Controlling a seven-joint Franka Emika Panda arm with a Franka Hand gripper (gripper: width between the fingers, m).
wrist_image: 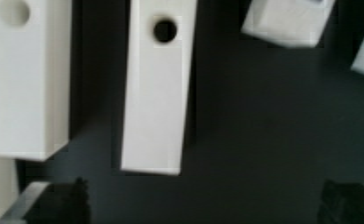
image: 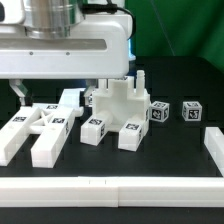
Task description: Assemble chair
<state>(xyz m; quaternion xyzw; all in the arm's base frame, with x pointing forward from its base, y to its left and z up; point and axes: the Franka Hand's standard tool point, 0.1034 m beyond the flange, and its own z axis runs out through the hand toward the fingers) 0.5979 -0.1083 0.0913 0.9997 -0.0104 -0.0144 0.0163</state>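
Hanging over the black desk, the glossy white robot arm points straight down, its jaws spread wide and empty. Beneath them lie what seem two long white plastic blocks, to the exterior view's left of the chunky white part-built chair piece.

A long plain white rail lies along the front of the black table. A green backdrop hangs behind.

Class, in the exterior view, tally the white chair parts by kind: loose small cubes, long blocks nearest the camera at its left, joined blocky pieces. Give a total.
Small cubes: 2
Long blocks: 2
Joined blocky piece: 1
Total: 5
Parts behind the long blocks overlap, uncounted.
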